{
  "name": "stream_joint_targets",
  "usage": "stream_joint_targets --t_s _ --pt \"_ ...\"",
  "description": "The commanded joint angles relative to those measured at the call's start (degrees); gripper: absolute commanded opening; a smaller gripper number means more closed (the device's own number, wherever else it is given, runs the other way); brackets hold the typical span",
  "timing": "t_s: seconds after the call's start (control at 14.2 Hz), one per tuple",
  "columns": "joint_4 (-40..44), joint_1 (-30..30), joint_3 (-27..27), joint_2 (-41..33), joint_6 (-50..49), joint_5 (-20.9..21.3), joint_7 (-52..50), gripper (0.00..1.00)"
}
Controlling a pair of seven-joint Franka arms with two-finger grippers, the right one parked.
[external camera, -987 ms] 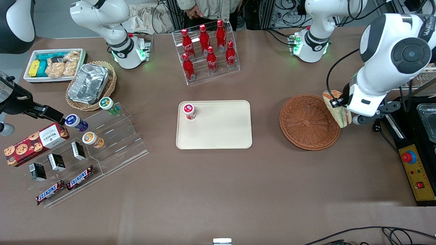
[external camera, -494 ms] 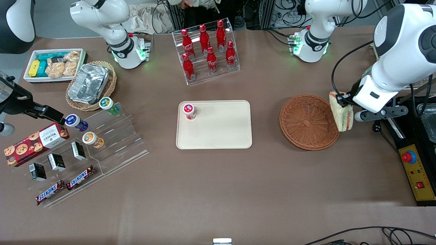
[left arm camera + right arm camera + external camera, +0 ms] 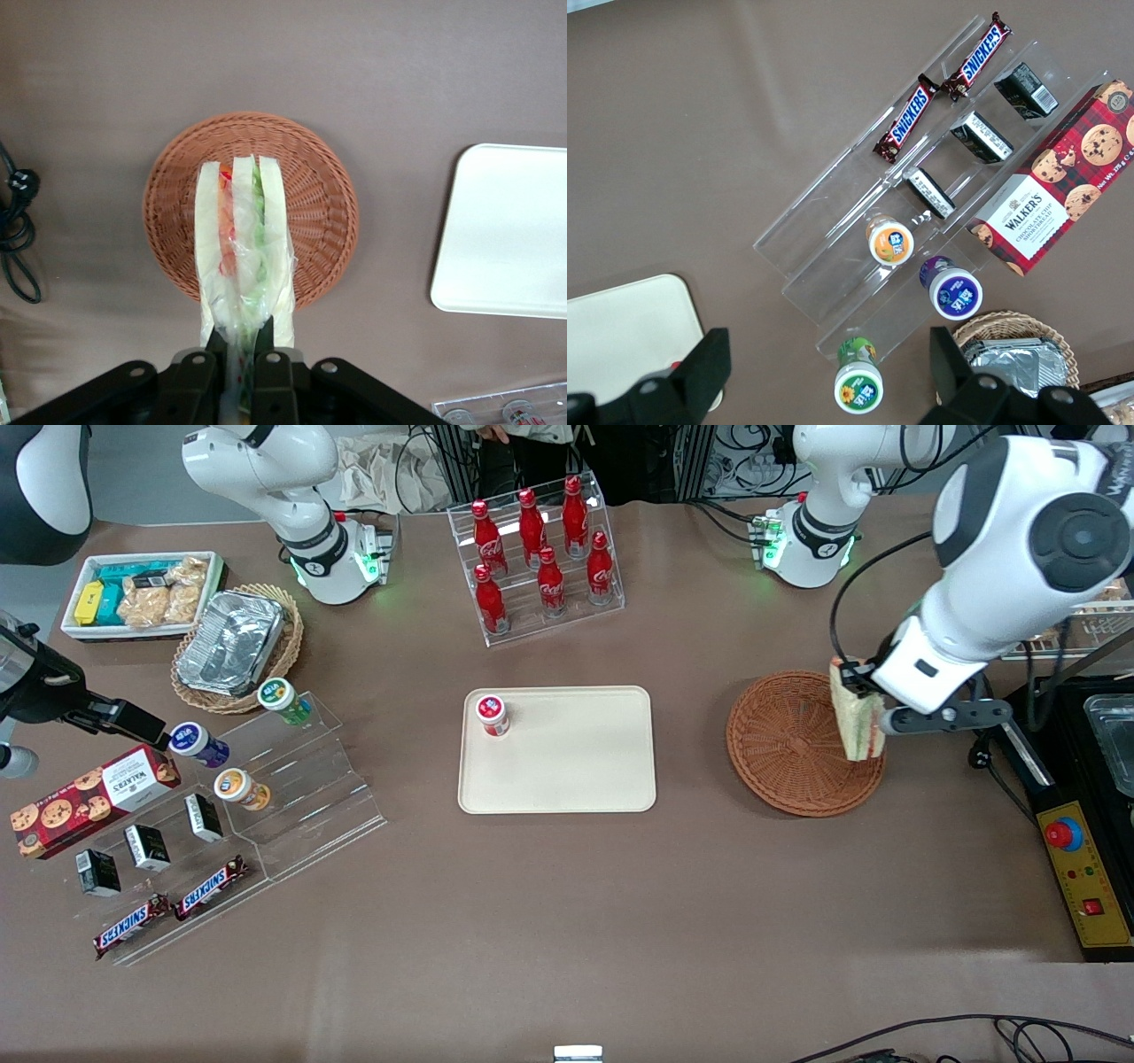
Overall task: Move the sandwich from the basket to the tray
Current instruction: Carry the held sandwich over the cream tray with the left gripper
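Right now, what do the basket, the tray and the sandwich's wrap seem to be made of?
Basket: woven wicker, reddish-brown and matte; the weave shows.
Tray: probably plastic, smooth cream, with moulded rounded corners.
Sandwich: wrap looks like thin clear film, glossy and crinkled where the gripper holds it above the basket.

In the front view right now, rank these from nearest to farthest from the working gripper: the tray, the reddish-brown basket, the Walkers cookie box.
The gripper holds the sandwich above the basket.
1. Basket: directly beneath it.
2. Tray: mid-table, toward the parked arm.
3. Walkers cookie box: at the parked arm's end.
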Motion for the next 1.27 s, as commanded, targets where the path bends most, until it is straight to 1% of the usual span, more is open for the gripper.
stream_joint_targets --t_s 0.0,0.14,0.35,0.56,0.78,1.2 --pt "0.4 -1.3 -1.7 1.6 0.0 -1.1 -1.1 0.00" --pt "0.4 -3.1 -1.8 2.4 3.3 -1.0 -0.9 0.00" --pt "0.4 -8.2 -1.8 4.3 5.3 -1.1 -1.3 0.00" --pt "0.5 -12.0 -1.8 7.7 10.8 -1.0 -7.3 0.00" --pt "0.3 -17.1 -1.7 11.9 15.5 -0.9 -11.3 0.00" --pt "-0.6 -21.8 -1.8 19.5 25.4 -1.2 -18.4 0.00"
